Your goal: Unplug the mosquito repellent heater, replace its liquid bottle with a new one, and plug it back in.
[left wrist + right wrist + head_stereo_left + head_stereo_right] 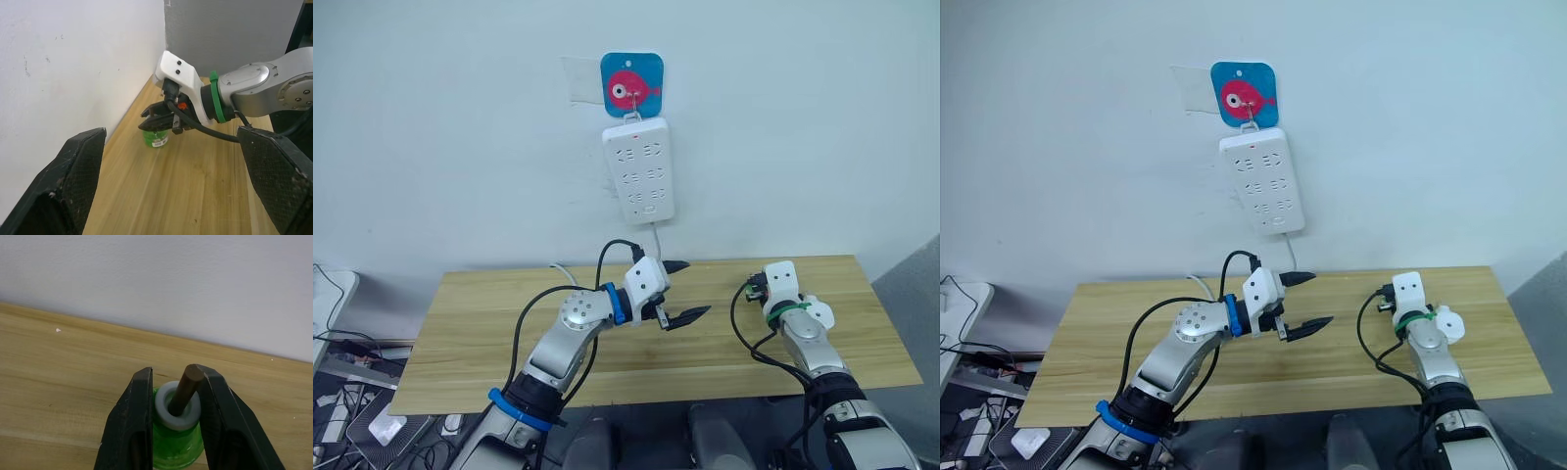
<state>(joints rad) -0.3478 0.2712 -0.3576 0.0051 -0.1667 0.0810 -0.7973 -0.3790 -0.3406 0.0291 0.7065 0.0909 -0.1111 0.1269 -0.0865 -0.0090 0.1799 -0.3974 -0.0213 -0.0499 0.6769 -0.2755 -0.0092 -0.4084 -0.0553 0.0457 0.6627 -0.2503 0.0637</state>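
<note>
our right gripper is letting go of the green liquid bottle, low centre of the right wrist view, its brown wick rising between the fingers. the bottle stands on the wooden table near the wall. our left gripper hangs spread wide mid-frame over bare tabletop. the power strip hangs on the wall, upper centre.
</note>
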